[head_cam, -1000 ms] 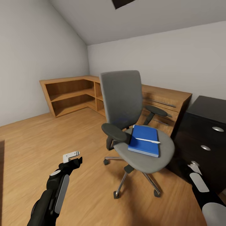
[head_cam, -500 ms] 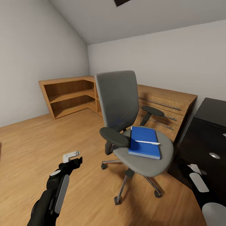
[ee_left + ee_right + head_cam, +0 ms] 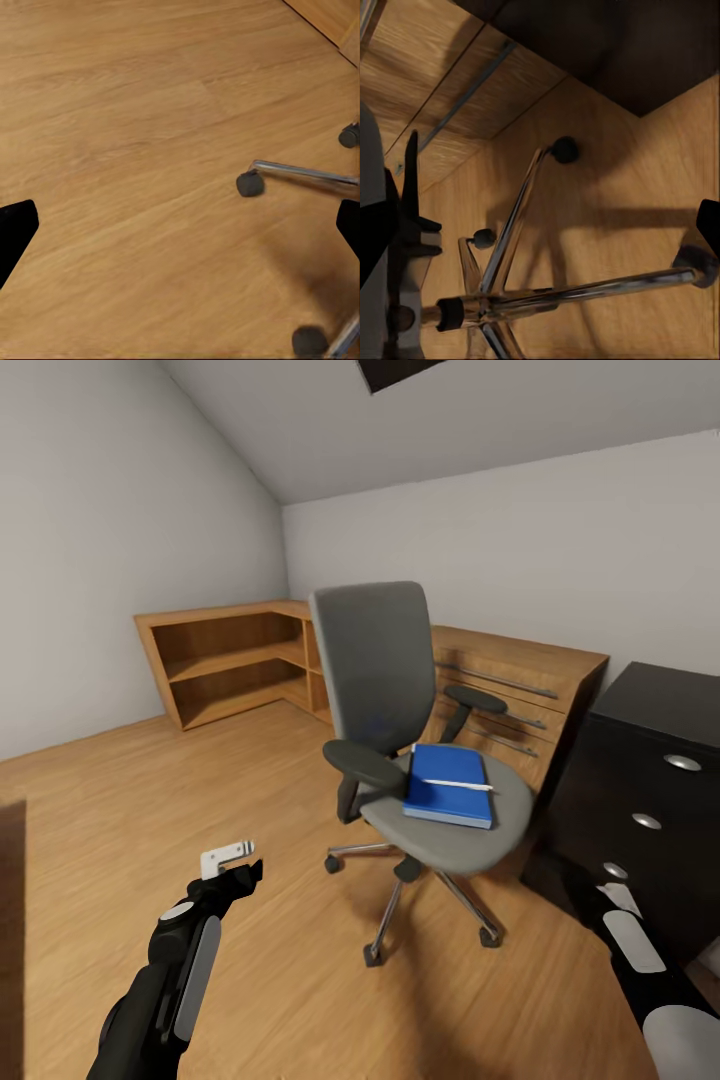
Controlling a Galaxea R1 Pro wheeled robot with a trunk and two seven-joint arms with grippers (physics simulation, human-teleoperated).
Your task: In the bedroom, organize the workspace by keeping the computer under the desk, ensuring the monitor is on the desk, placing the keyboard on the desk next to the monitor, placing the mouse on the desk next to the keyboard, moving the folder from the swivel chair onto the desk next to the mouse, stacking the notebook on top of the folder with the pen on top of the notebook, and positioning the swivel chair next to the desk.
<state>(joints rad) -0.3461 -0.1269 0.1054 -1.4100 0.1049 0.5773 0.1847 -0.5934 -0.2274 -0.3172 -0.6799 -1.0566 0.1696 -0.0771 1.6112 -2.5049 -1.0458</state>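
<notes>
I see the chair [image 3: 400, 730] at the centre of my head view, on the wood floor [image 3: 130, 810]. On its seat lies a blue book [image 3: 448, 785], folder or notebook I cannot tell, with the pen [image 3: 455, 784] lying across its top. Against half a second ago the whole picture has shifted: the chair sits a little higher in the frame, and more of the black bench [image 3: 650, 780] shows at the right edge, with three round knobs on its drawers where one was plain before. That is my camera moving; book and pen lie on the seat as they did.

The wooden dresser [image 3: 520, 680] with bar handles stands behind the chair, and the open wooden shelf [image 3: 225, 660] runs along the wall at mid left.

My left gripper [image 3: 232, 860] hangs at lower left, at the same spot in the frame as before, holding nothing; its wrist view shows its dark fingers [image 3: 15, 232] at opposite edges, spread wide over bare floor and a caster. My right arm [image 3: 640, 950] is at the lower right corner; I cannot tell how wide its fingers stand. Its wrist view looks at the chair's chrome base [image 3: 532, 300].
</notes>
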